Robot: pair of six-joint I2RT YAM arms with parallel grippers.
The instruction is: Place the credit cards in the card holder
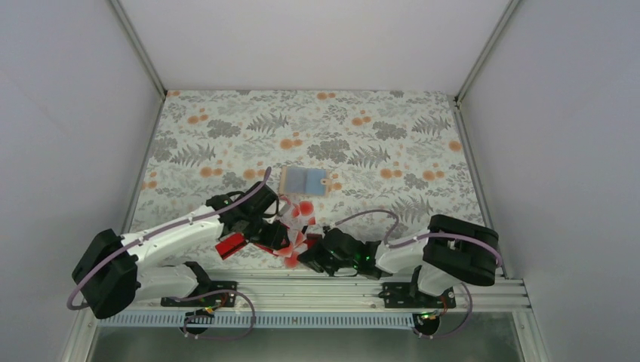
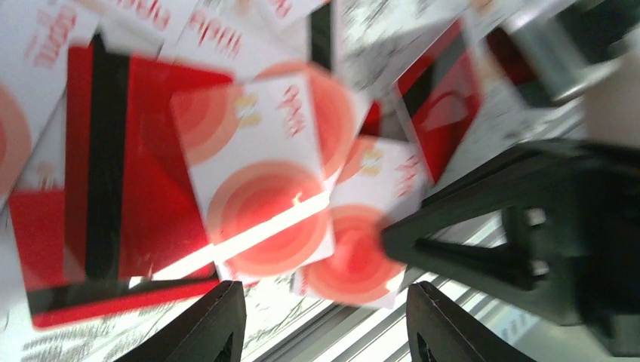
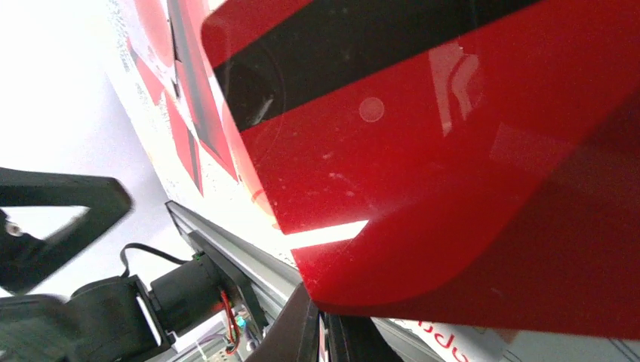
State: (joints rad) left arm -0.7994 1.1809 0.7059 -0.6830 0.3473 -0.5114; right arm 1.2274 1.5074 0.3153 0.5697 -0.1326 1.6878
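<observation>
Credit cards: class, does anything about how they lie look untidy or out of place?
The credit cards lie in an overlapping heap at the table's near edge, some stripe-side up, apart from the open card holder. One red card appears pinched in the right pincer.

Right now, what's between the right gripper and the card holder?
The spread pile of credit cards lies between the right gripper and the open card holder. The top external view shows it.

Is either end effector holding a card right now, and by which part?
The right end effector pinches a red card at its rounded corner far from the black stripe; the left end effector is open, empty.
</observation>
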